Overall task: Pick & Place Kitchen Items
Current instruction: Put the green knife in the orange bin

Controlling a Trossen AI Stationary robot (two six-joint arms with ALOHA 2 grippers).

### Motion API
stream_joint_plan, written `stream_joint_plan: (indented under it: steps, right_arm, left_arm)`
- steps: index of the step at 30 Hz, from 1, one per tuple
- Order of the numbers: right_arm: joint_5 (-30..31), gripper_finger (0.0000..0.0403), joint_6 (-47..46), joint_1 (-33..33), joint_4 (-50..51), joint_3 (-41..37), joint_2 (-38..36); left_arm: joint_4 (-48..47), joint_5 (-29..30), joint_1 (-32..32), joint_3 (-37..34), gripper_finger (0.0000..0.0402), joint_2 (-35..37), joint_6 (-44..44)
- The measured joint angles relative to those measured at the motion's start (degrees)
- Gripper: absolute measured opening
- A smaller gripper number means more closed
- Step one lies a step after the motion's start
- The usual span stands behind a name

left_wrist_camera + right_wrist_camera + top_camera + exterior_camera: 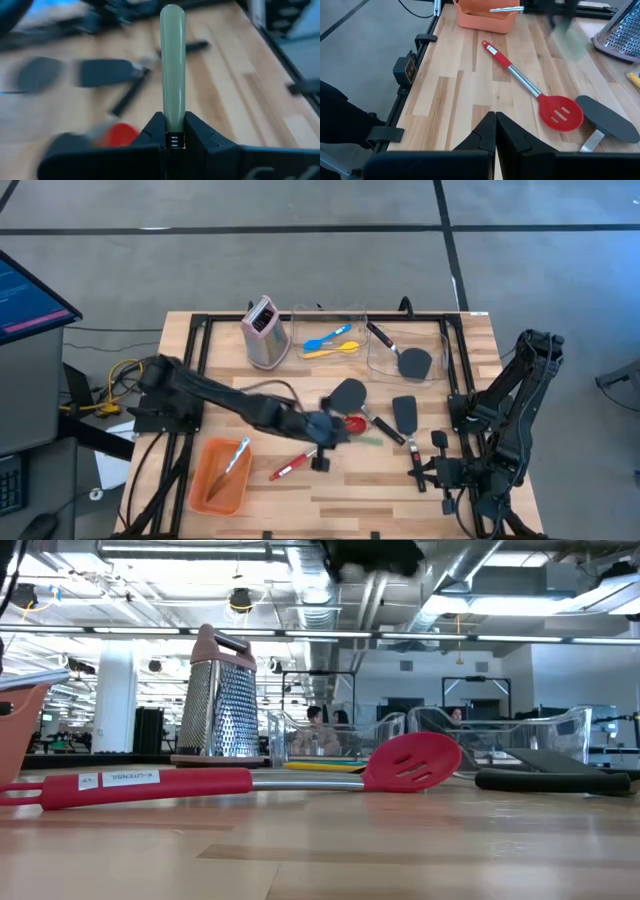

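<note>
left gripper (pixel 172 131) pinching green-handled tool (pixel 172 60) above red spoon (pixel 352 423), right gripper (pixel 495 131) fingers pressed together, parked at table's right edge

— What lies loose on the worktop?
— A red slotted spoon (pixel 300 461) flat, bowl by a black spatula (pixel 349 393); a second black spatula (pixel 405 416) just right of it.
— And elsewhere?
— Blue spoon (pixel 328 337) and yellow spoon (pixel 331 350) side by side in a clear bin; a third spatula (pixel 400 353) in the next one. A green-handled tool (pixel 172 65) sits clamped between fingers.
</note>
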State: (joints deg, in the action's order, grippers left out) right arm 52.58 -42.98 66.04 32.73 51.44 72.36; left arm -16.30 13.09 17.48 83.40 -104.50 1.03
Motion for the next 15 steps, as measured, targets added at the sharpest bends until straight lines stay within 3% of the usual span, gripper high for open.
stream_joint_plan:
  steps: [8, 15]
  right_arm:
    - [0.0, 0.0, 0.0, 0.0, 0.0, 0.0, 0.0]
    - [0.0, 0.0, 1.2, 0.0, 0.2, 0.0, 0.0]
  left_arm:
    - [-10.4, 22.1, 4.6, -1.2, 0.0012, 17.3, -7.7]
    - [-11.5, 36.3, 13.2, -12.5, 0.0011, 32.3, -22.3]
